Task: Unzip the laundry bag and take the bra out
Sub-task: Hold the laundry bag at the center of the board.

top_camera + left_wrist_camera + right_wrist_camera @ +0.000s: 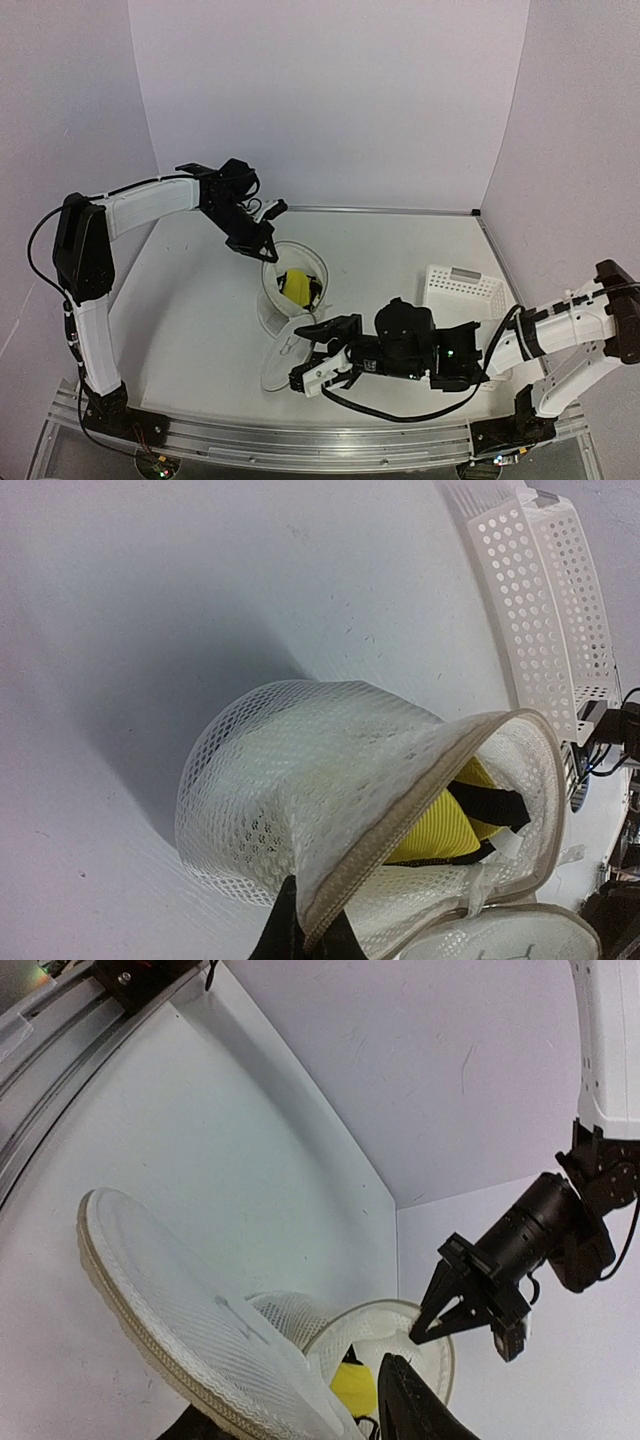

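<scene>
One laundry bag [270,305], one yellow bra [296,284] inside, one basket [462,285] well apart. Left gripper [265,252] pinches the bag rim; right gripper [315,352] parted.

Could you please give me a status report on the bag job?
Left gripper shut on laundry bag rim. Right gripper open at the unzipped lid. Yellow bra inside, mouth unobstructed.
</scene>
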Tool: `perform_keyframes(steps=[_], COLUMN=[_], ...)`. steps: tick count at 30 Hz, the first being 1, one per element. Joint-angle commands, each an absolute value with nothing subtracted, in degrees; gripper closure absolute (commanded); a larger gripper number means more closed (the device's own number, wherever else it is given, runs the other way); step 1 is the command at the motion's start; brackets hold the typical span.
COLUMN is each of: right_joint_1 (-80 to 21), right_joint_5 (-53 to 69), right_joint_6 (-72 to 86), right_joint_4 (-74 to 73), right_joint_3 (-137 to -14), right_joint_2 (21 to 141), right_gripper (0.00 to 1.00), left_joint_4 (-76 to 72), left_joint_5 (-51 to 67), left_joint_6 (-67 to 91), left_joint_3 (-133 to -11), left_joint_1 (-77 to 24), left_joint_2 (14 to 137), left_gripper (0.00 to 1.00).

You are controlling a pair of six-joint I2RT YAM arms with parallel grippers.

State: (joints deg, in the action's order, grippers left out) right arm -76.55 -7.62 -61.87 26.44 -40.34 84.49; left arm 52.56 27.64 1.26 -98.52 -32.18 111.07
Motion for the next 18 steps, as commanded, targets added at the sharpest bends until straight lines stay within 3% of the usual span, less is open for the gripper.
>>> perform_keyframes(steps=[1, 18], right_joint_1=[-76.8, -74.5], right_joint_5=[-13.6, -24.9], right_joint_6=[-55.7, -31.8], right_joint_4=[22.4, 3.4], right_joint_3=[-37.7, -35.2], right_joint_2=[76.9, 58.6], right_gripper=[0.53, 0.37], left_joint_4=[51.9, 49.5], left_joint_5=[27.0, 28.5], left_joint_6=[0.1, 1.8], left_joint_3=[-98.0, -93.7], left_joint_1=[-31.8, -31.8], left_joint_2=[110.1, 107.8], left_gripper=[1.0, 1.0])
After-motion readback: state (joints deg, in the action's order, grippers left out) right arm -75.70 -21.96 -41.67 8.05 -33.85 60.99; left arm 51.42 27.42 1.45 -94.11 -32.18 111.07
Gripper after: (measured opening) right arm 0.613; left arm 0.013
